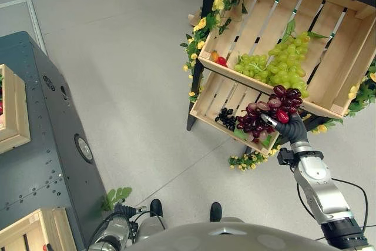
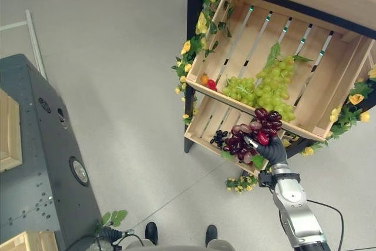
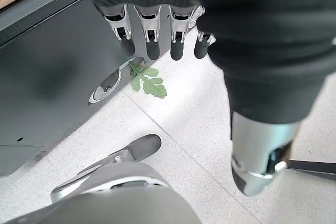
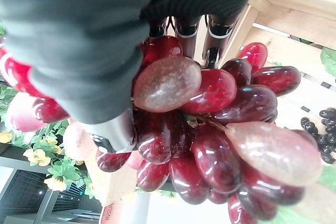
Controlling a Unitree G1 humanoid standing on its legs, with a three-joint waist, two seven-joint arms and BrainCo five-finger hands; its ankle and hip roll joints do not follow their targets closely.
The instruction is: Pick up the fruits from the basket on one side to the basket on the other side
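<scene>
A wide stretch of bare grey floor (image 1: 135, 74) lies open between the dark grey cabinet (image 1: 41, 163) on the robot's left and the tilted wooden crates on its right. The upper crate (image 1: 329, 45) has free slats above and right of the green grapes (image 1: 281, 63). The lower crate (image 1: 214, 101) opens narrowly beneath it, crowded at its front by the right hand (image 1: 289, 126) gripping red grapes (image 1: 267, 113) and edged with yellow flowers (image 1: 200, 33).

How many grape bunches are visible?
3: green bunch in the upper crate, black bunch in the lower crate, red bunch in the right hand. Others may be hidden.
</scene>
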